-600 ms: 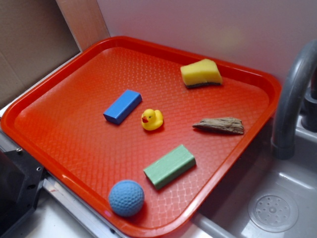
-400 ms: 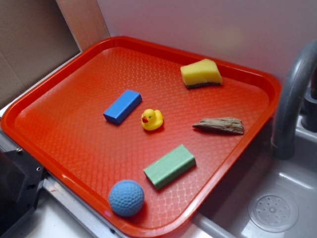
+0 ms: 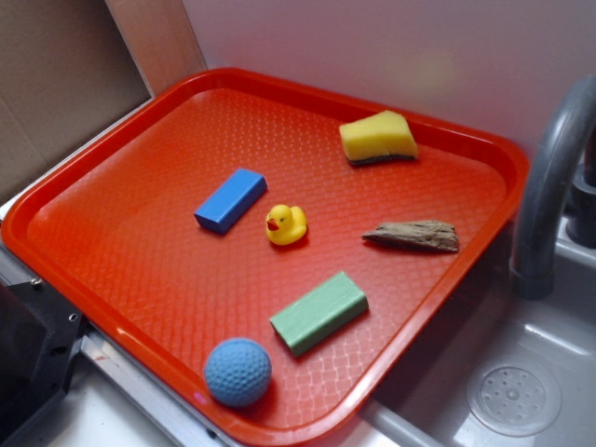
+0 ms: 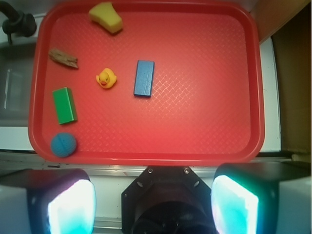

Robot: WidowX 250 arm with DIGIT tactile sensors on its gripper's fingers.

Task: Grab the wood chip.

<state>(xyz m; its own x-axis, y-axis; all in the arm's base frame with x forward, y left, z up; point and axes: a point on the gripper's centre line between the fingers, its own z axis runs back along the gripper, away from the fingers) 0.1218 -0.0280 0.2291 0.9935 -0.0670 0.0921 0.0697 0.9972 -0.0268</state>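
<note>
The tool (image 4: 153, 207) hangs high, pointing straight down, its two fingers (image 4: 234, 202) spread wide and empty

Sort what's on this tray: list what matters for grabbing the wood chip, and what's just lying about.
For the job:
wood chip
gripper, open, off the tray

Lying about:
green block
blue block
rubber duck
yellow sponge
blue ball
</note>
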